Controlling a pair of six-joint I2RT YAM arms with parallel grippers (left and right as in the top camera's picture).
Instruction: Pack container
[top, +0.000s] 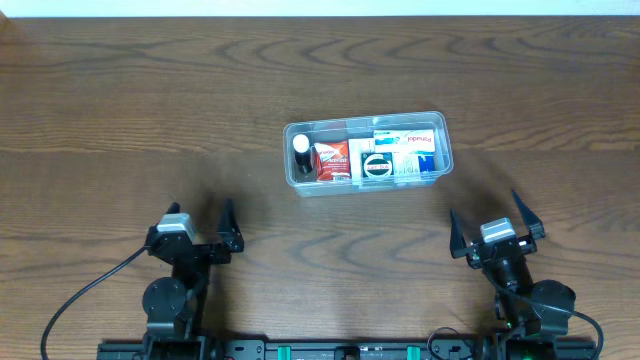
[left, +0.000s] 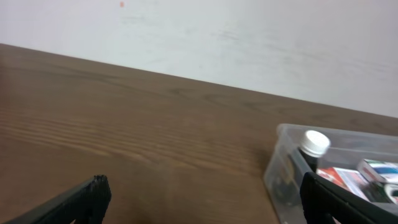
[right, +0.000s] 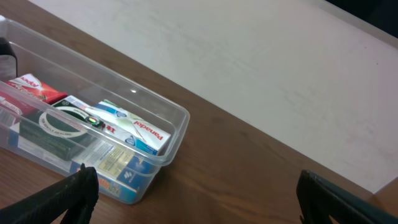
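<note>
The clear plastic container stands on the wooden table at centre, a little toward the back. Inside it are a dark bottle with a white cap, a red box, a white-and-blue box and other small boxes. My left gripper is open and empty at the front left, well clear of the container. My right gripper is open and empty at the front right. The left wrist view shows the container's left end with the bottle. The right wrist view shows its right end with the boxes.
The wooden table stretches around the container. A pale wall lies beyond the table's far edge. Black cables run from both grippers to the front edge.
</note>
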